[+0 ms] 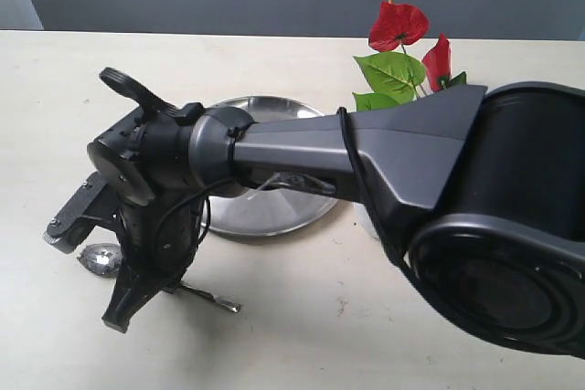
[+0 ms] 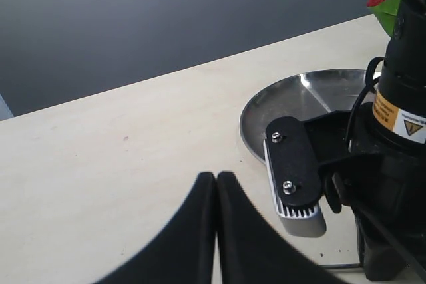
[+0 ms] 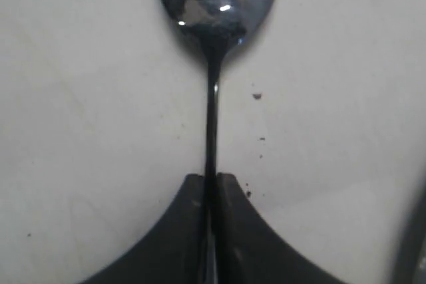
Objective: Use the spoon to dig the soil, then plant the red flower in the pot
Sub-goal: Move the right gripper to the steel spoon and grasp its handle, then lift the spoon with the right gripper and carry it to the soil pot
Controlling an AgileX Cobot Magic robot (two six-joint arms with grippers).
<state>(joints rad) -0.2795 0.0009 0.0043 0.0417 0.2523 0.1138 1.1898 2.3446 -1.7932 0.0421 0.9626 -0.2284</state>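
Stretching across the pale counter (image 1: 302, 335), the right arm reaches over the middle to the left side of the exterior view, wrist bent down over the spoon. Behind it lies a big round steel plate (image 1: 274, 216), empty where visible; neither soil nor pot can be made out, the arm hiding the ground near the red flower (image 1: 399, 26), which stands upright right of centre, well apart from the spoon.

The right end effector (image 3: 210, 184) is clenched on the thin handle of the spoon (image 3: 212, 98), pads (image 3: 229, 194) pressed to both sides. The spoon looks flat on the counter, its bowl carrying dark smears and a few crumbs scattered beside it. The left end effector (image 2: 215, 184) has its fingers pressed together on nothing, held up well to the left of the plate.

To judge by this, the step is taking up the spoon. The hold sits about midway along a slim, slippery handle, so the bowl may swing or twist when lifted; a straight, slow rise, keeping the bowl level, would serve best before heading for the soil.
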